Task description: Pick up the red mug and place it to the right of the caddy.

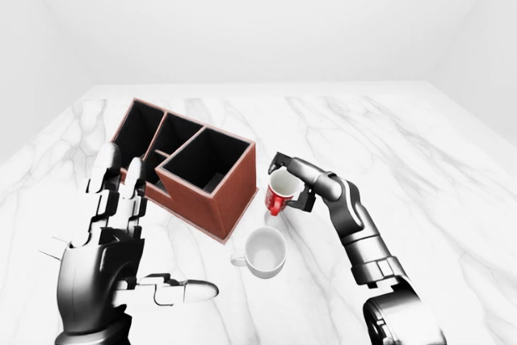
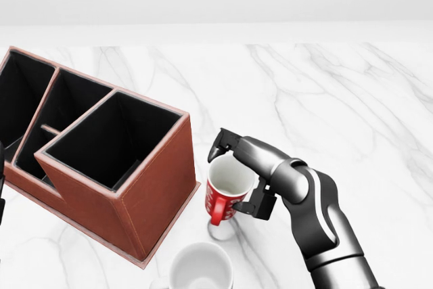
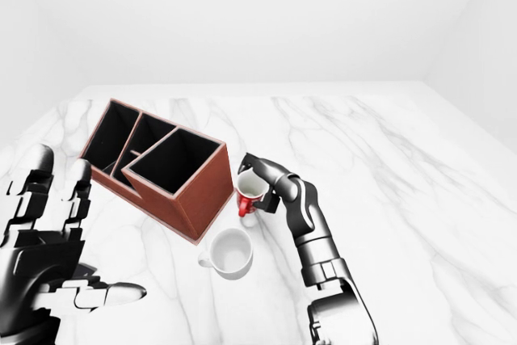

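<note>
The red mug (image 2: 218,202) with a white inside is just to the right of the brown caddy (image 2: 152,197) in the head view, tilted and seemingly a little above the marble table (image 2: 338,93). My right hand (image 2: 238,175) is shut on the mug, fingers over its rim and thumb on its right side. My left hand (image 1: 129,232) is open and empty at the lower left of the left-eye view, below and left of the caddy.
A white mug (image 1: 264,252) stands on the table just below the red mug and the caddy's near corner. The caddy has several black compartments. The table's far edge meets a white wall.
</note>
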